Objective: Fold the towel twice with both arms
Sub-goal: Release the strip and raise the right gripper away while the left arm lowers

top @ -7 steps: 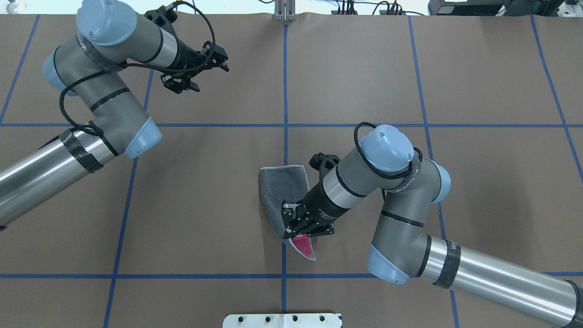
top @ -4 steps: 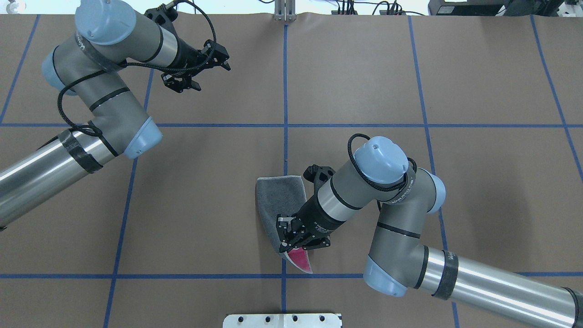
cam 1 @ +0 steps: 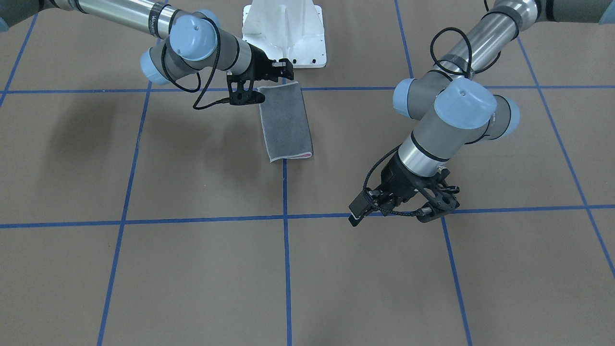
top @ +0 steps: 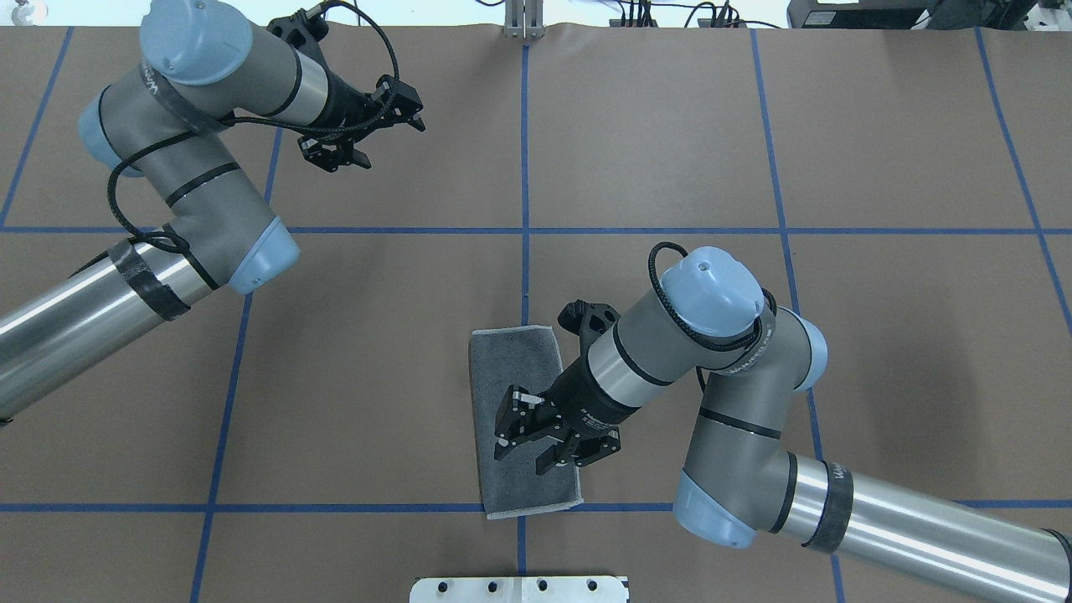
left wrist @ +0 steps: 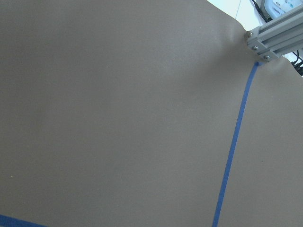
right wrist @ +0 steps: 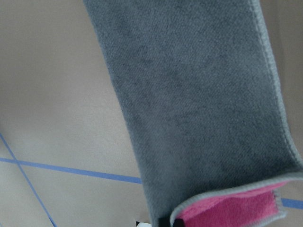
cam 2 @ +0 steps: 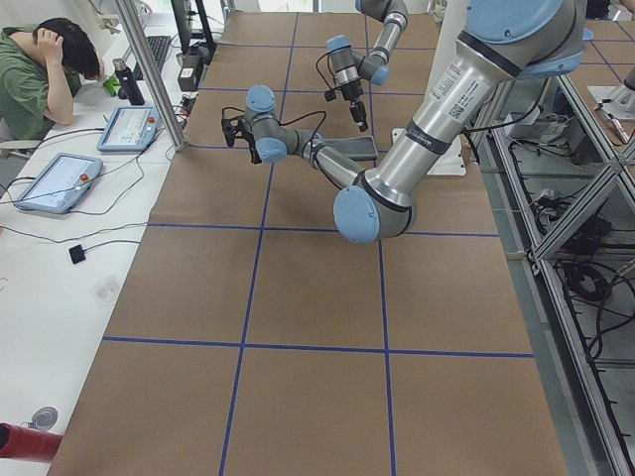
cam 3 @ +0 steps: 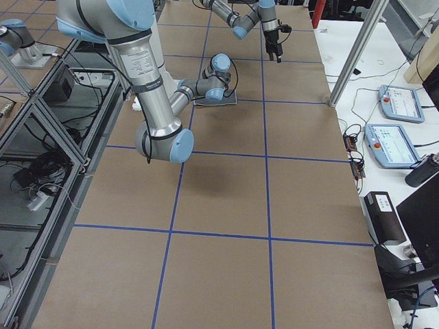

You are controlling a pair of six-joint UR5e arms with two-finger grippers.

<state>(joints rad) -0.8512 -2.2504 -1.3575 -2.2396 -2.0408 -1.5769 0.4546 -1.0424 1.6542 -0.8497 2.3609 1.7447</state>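
A second ago the right hand (top: pixel 526 450) was pinching one corner of the towel (top: pixel 512 368) and holding it up, so a pink bit showed under the fingers. Now the fingers are spread apart and hold nothing. The towel has dropped flat on the tabletop (top: pixel 670 126).

The towel now lies right under the right hand as a long, thin strip with its grey side up. A small pink edge (cam 1: pixel 301 155) peeks out at the end away from that hand. The wrist view on that arm shows a pink lip between the two grey layers at the other end, near the hand.

This looks like the first fold is done and the hand has let go of it. One more fold is left, I think. The strip still has to be folded end to end.

The left hand (top: pixel 335 156) is well apart from the towel, off to the far side of the right hand. It holds nothing and its fingers look spread. Its wrist view shows bare tabletop, blue tape lines and a piece of metal frame at the table's edge. To help with the next fold, it would have to come across to the towel.

There are small white letters on the black bands (top: pixel 747 345) around the arms and on the right wrist, too small to read. No tag shows on the towel.
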